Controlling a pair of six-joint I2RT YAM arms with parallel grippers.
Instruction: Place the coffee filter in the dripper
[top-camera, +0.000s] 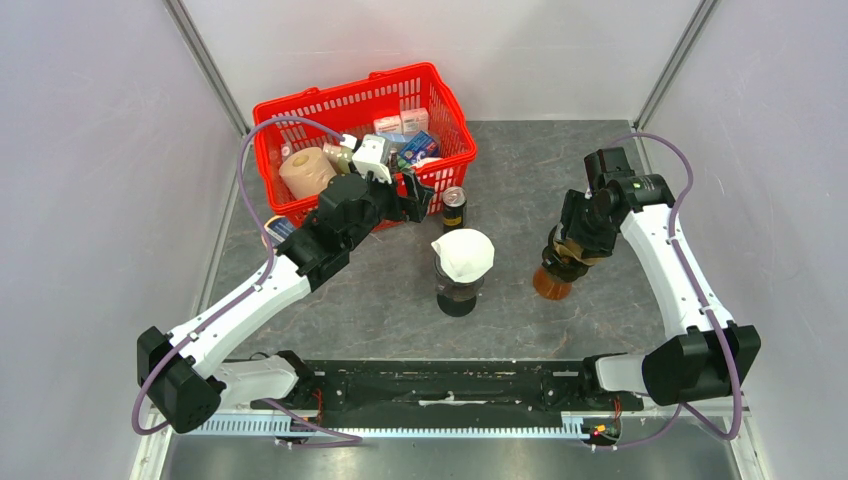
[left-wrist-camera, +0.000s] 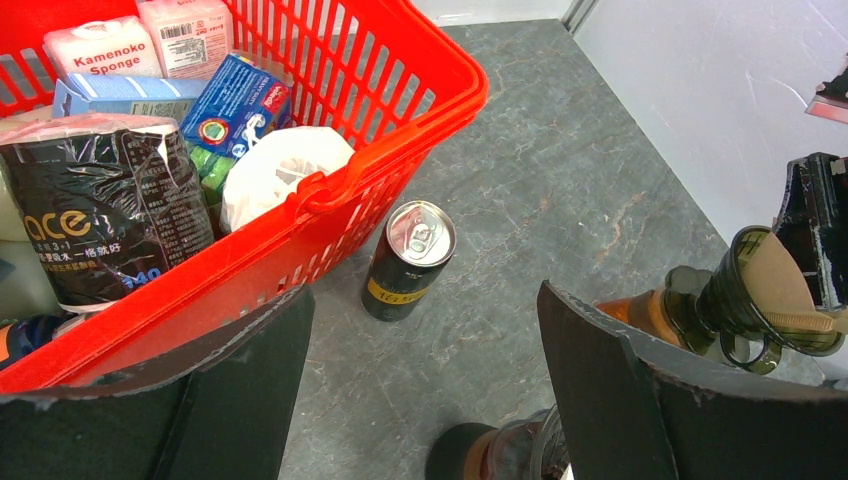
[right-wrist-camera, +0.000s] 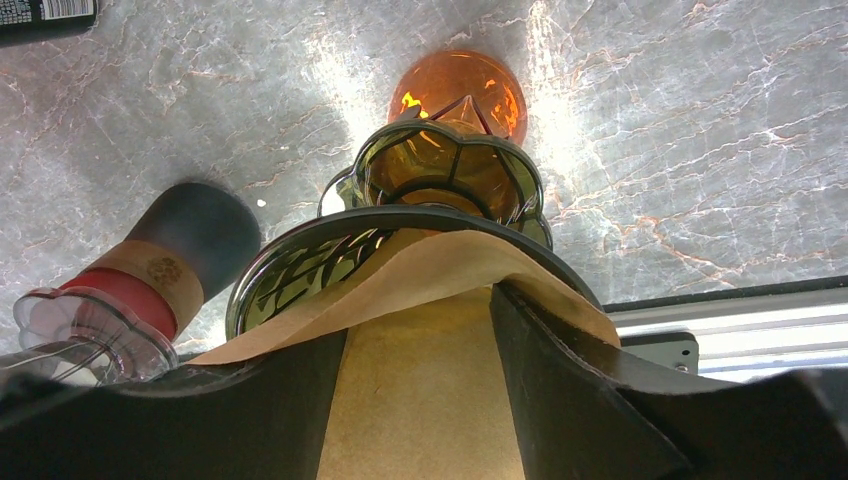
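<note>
Brown paper coffee filter (right-wrist-camera: 440, 268) sits in the olive glass dripper (right-wrist-camera: 450, 175) at right; the right claw (right-wrist-camera: 420, 325) straddles it, grip unclear. Next, probably: release fully and lift clear.

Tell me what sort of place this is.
Probably a robot test booth, not a real kitchen: blank white panel walls box in a grey stone-patterned table, with a red plastic basket of groceries.
</note>
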